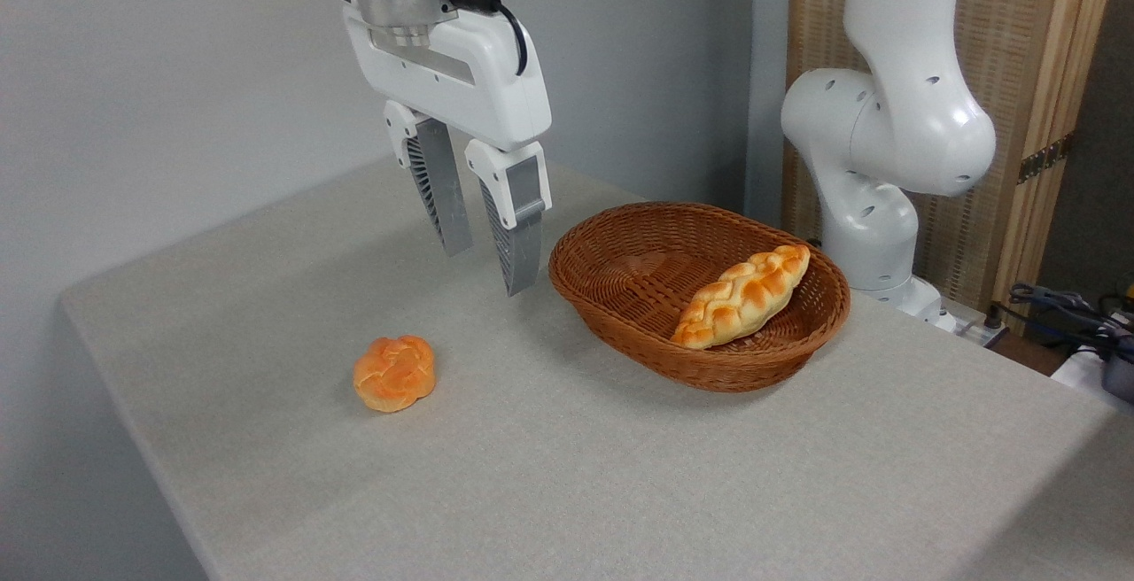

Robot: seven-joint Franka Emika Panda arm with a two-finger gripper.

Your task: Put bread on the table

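Single fixed view of the work surface. The bun point(394, 373), small, round and orange-golden with a knotted, lumpy top, lay directly on the table point(620, 475), out in the open and clear of every other item. The table was light grey with a fine fabric-like texture and rounded edges.

The gripper point(489, 271) hung in the air at roughly one o'clock from the bun, well above the surface and not touching anything. Its two ribbed grey fingers point(518, 244) pointed downward with a clear gap between them, released and holding nothing (the tips seemed at slightly different heights because of the camera's angle). A black cable looped from the metal wrist section above the white hand housing.

The basket point(611, 298), brown oval wicker, stood on the table at about two o'clock from the bun and at three o'clock from the gripper, just beside the fingertips as seen from this camera. Inside it a long braided loaf point(742, 296) leaned against the right-hand wall, one end raised toward the rim.

The arm's white base and lower joints point(886, 138) rose behind the basket at the far edge of the table. A slatted wooden screen point(1036, 76) stood behind the arm, and loose cables point(1063, 306) lay at the far right.
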